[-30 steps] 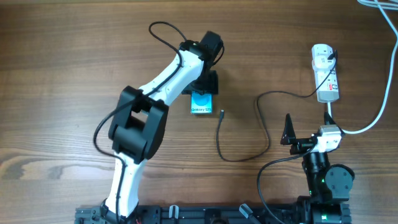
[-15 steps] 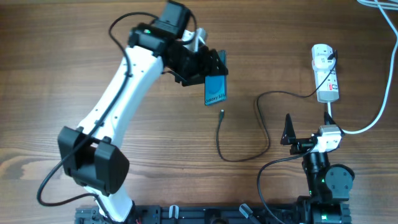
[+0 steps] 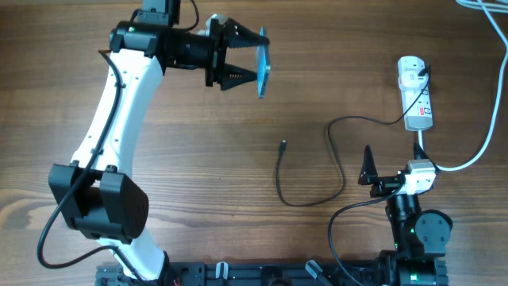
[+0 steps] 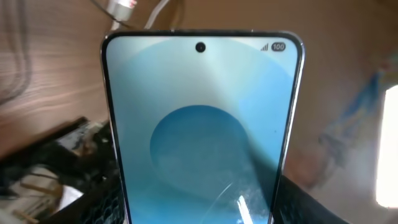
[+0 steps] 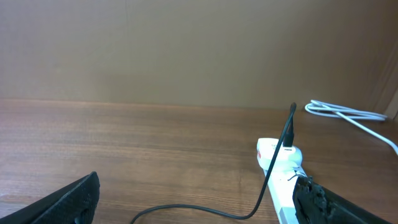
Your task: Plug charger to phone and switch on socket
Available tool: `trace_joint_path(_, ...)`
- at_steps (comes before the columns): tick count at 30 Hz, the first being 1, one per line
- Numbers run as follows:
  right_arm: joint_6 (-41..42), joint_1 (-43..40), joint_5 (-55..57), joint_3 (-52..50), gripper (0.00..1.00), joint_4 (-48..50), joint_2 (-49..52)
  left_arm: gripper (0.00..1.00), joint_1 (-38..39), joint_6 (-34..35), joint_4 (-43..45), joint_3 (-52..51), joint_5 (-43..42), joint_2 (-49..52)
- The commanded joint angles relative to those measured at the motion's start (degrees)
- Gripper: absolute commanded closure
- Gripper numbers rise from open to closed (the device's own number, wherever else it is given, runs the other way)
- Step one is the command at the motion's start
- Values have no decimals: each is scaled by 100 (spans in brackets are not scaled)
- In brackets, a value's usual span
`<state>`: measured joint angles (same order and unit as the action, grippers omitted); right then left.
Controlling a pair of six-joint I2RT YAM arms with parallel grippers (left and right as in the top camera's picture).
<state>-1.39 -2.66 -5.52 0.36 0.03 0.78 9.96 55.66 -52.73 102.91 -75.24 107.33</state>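
My left gripper [image 3: 248,70] is shut on the phone [image 3: 263,70], held edge-on in the air above the far middle of the table. In the left wrist view the phone's cyan screen [image 4: 202,130] fills the frame between the two fingers. The charger's thin black cable [image 3: 337,163] curves across the table, its connector tip [image 3: 283,144] lying free below the phone. Its other end runs to the white adapter [image 3: 412,70] plugged into the socket [image 3: 417,95] at the right. My right gripper [image 5: 199,199] is open and empty at the near right, with the socket [image 5: 283,171] and cable [image 5: 273,165] ahead of it.
A thicker white cable [image 3: 486,119] loops along the right edge of the table and shows far right in the right wrist view [image 5: 348,115]. The right arm's base [image 3: 413,230] sits at the near right.
My left arm has lifted the phone off the table, swung it up and back, and turned it edge-on to the overhead view. The charger and the right arm have not moved.
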Motion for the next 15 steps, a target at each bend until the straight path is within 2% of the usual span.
trace_joint_path(1,2,24,-7,-7,0,20,-35,37,-17,848,177,28,-684,-199)
trace_joint_path(6,157,24,-341,-7,0,63,-35,38,-17,1410,177,28,-723,-199)
trace_joint_path(8,1104,24,-885,-7,0,122,-35,38,-17,1429,177,28,-721,-199)
trace_joint_path(11,3460,24,-1360,-7,0,146,-35,38,-17,1427,177,28,-721,-199)
trace_joint_path(14,6535,24,-1873,-7,0,186,-35,38,-17,1427,177,28,-721,-199)
trace_joint_path(15,7265,24,-1932,-7,0,186,-35,39,-17,1427,177,28,-721,-199)
